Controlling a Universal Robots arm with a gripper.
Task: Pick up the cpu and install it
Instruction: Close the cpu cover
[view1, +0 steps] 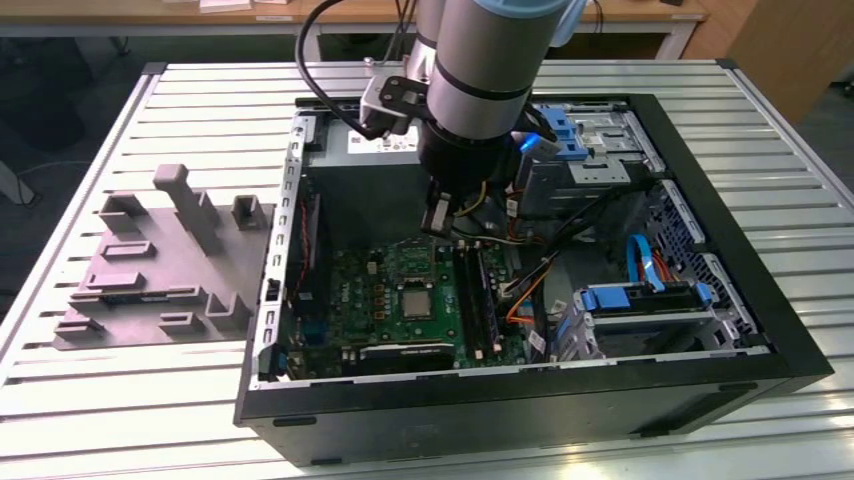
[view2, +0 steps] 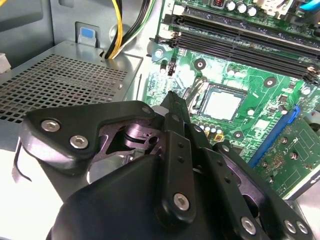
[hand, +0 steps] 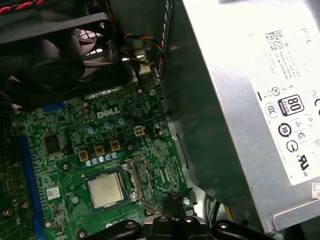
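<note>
Pincer (view2: 172, 107) closed to a narrow point and empty, hanging above the motherboard (view1: 400, 300) with the cpu (hand: 105, 190) already lying in its socket.

In both wrist views the fingers (hand: 172, 202) meet tip to tip with nothing between them, poised over the board just beside the socket's open metal frame (hand: 135, 177), on the side toward the power supply box (hand: 250, 110). The silvery square of the cpu (view2: 221, 105) sits flat and square inside the socket, so the placing looks done. I judge that what is left is securing it, since the frame stands apart from the chip, not over it. In the exterior view the grey plastic tray (view1: 147, 270) rests on the table (view1: 200, 85) outside the computer case (view1: 747, 310), well away from the motherboard.
</note>
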